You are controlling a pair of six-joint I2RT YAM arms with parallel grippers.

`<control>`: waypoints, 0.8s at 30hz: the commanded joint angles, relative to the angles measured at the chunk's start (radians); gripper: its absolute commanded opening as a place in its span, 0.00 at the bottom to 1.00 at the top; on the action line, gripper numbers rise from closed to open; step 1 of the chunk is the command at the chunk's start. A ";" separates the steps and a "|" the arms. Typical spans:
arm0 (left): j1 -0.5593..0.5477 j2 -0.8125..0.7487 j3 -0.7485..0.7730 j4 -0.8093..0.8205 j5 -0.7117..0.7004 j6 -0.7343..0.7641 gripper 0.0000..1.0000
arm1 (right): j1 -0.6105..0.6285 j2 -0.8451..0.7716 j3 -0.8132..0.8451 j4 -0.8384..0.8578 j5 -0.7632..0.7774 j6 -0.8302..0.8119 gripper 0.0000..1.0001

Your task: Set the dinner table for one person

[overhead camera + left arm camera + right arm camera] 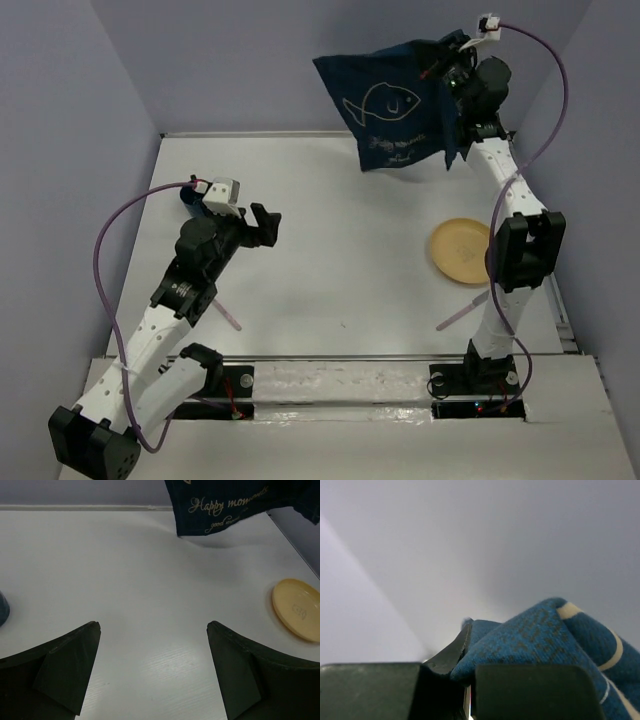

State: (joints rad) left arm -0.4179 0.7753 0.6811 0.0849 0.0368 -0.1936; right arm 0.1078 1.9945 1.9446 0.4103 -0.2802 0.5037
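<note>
- Right gripper (441, 62), raised beyond the yellow plate (462, 252): its jaws were pinched shut on a corner of the navy cloth (395, 105), which hung down with its fish outline showing
- Dinner table (330, 280): the white top lay under both arms and bore the plate near its right edge. The cloth's hem hung over the far part of the top, beyond the plate, and I could not tell whether it touched
- Left gripper (264, 224), well to the left of the plate: its jaws stood wide and held nothing, hovering over bare tabletop
- Dark blue object (189, 197), farther left of the plate than the left gripper: mostly hidden by the arm, so I left it unnamed
- Step in hand, as I judged it: the cloth was lifted for laying as a place mat
- Next move, as I judged it: I would need to bring the cloth low over the bare top left of the plate and draw it out flat. The free left gripper could take a second corner, since a single pinch lets the fabric fold
</note>
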 commanded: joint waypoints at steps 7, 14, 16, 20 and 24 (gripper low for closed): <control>0.051 -0.053 0.063 -0.007 -0.150 -0.127 0.98 | 0.156 -0.351 -0.691 0.326 -0.298 0.119 0.00; 0.054 -0.044 0.052 -0.066 -0.201 -0.239 0.98 | 0.325 -0.296 -1.191 0.487 -0.375 0.223 0.16; 0.054 -0.012 0.022 -0.080 -0.189 -0.270 0.97 | 0.339 -0.361 -1.256 0.477 -0.334 0.216 0.47; 0.054 0.048 -0.058 -0.063 -0.143 -0.385 0.94 | 0.348 -0.535 -1.241 0.076 -0.194 0.066 0.72; 0.054 0.107 -0.132 -0.048 -0.184 -0.422 0.89 | 0.348 -0.678 -1.213 -0.192 -0.009 -0.042 0.82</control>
State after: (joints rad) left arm -0.3683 0.8448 0.6128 0.0181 -0.1192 -0.5365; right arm 0.4530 1.4616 0.6624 0.4500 -0.4931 0.5976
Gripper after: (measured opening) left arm 0.904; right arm 0.804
